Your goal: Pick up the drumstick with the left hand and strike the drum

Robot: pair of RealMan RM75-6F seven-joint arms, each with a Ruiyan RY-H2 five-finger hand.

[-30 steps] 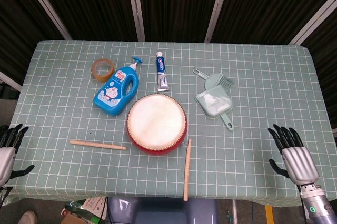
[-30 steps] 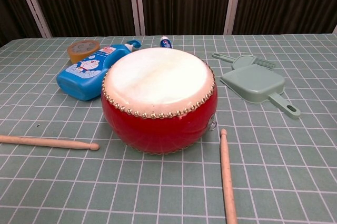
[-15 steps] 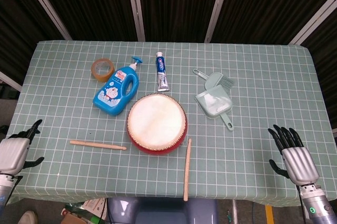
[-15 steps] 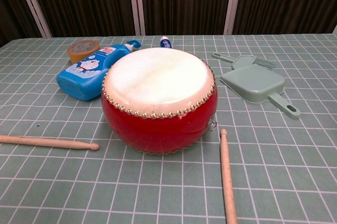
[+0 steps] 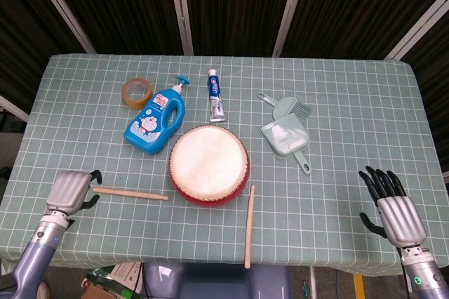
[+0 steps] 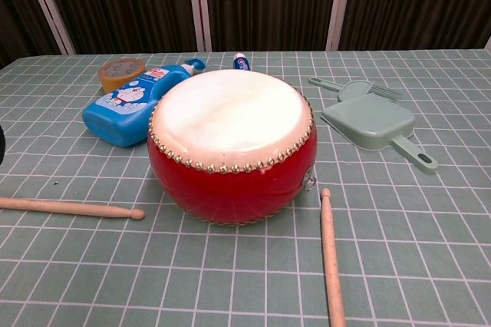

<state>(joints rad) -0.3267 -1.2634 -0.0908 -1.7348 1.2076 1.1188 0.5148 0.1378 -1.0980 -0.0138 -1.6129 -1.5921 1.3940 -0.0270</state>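
Observation:
A red drum [image 5: 208, 165] [image 6: 232, 143] with a pale skin stands in the middle of the table. One wooden drumstick [image 5: 130, 193] [image 6: 70, 208] lies flat to its left, tip toward the drum. A second drumstick [image 5: 249, 225] [image 6: 331, 258] lies to the drum's right front. My left hand [image 5: 70, 190] hovers at the left drumstick's butt end, fingers apart and curled downward, holding nothing. My right hand [image 5: 390, 208] is at the table's right front edge, fingers spread, empty. Only a dark sliver at the chest view's left edge shows of the left hand.
Behind the drum lie a blue detergent bottle [image 5: 156, 121] [image 6: 132, 104], a tape roll [image 5: 137, 92] [image 6: 121, 72], a toothpaste tube [image 5: 215, 95] and a green dustpan with brush [image 5: 285, 130] [image 6: 374, 118]. The green checked cloth [image 5: 351, 102] covers the whole table.
My left hand has moved right from the table's left edge to the butt end of the left drumstick. The right hand, drum and sticks have stayed put.

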